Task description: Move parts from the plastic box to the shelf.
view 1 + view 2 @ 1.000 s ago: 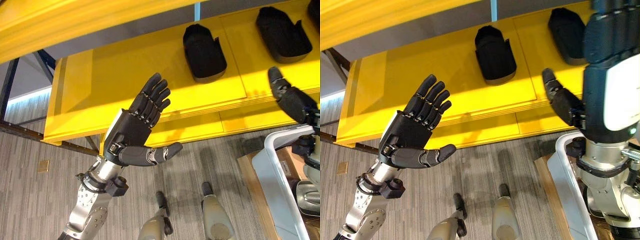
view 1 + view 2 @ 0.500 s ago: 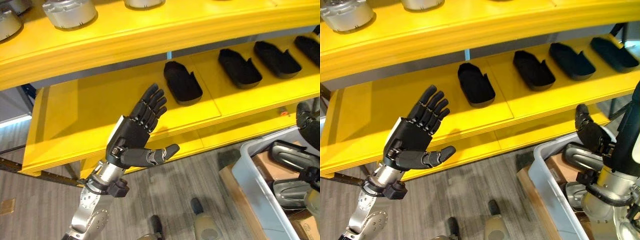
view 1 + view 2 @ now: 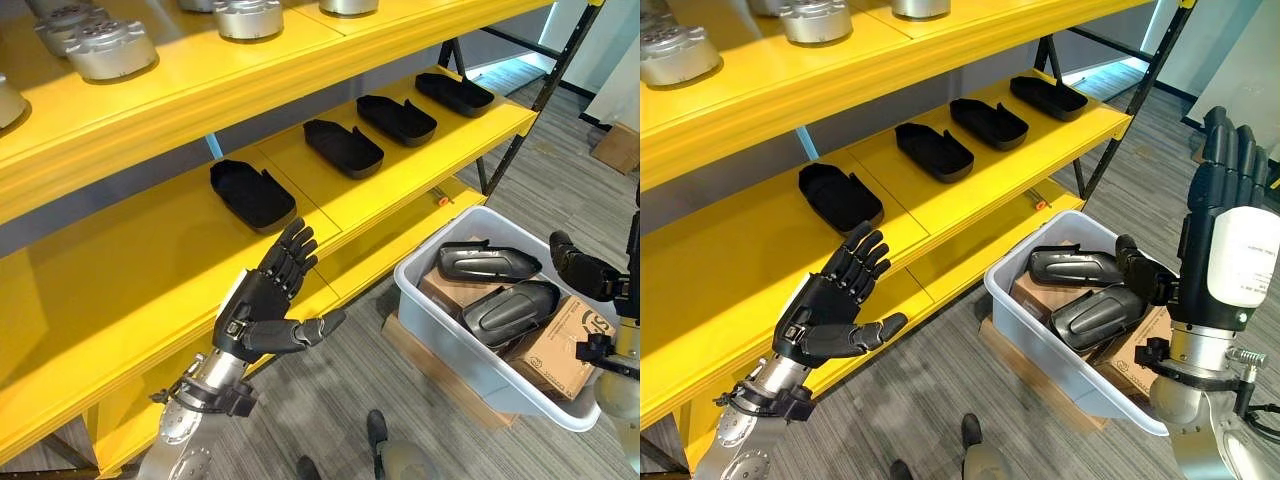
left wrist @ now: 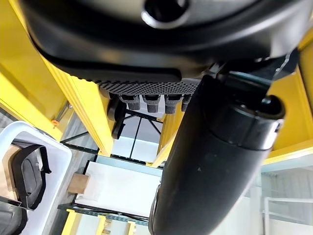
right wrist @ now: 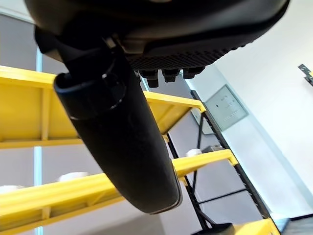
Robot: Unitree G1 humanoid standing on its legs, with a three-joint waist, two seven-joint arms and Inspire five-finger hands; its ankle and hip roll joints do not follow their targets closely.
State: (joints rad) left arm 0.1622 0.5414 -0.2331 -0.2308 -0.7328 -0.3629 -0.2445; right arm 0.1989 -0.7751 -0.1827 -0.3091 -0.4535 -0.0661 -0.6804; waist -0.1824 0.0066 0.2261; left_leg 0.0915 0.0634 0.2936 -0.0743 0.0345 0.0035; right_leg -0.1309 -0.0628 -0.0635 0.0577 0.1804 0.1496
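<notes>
A white plastic box [image 3: 450, 343] stands on the floor at the right, below the yellow shelf [image 3: 330, 205]. Two black shell-shaped parts [image 3: 487, 261] [image 3: 518, 306] lie in it on cardboard cartons [image 3: 558, 350]. Several matching black parts [image 3: 252, 193] [image 3: 343, 147] rest in a row on the middle shelf board. My left hand [image 3: 262, 305] is raised in front of that board, open, fingers straight, holding nothing. My right hand [image 3: 1230, 235] is upright beside the box's right end, open and empty, its thumb over the box.
Round silver metal parts [image 3: 110, 48] [image 3: 248, 15] sit on the upper shelf board. A black shelf brace [image 3: 535, 100] slants down at the right end. The box sits on a brown board [image 3: 410, 345]. A cardboard carton [image 3: 620, 145] stands far right on grey carpet.
The camera has swung up and to the right, bringing the plastic box and upper shelf into view. Both hands keep their open, raised pose with nothing in them.
</notes>
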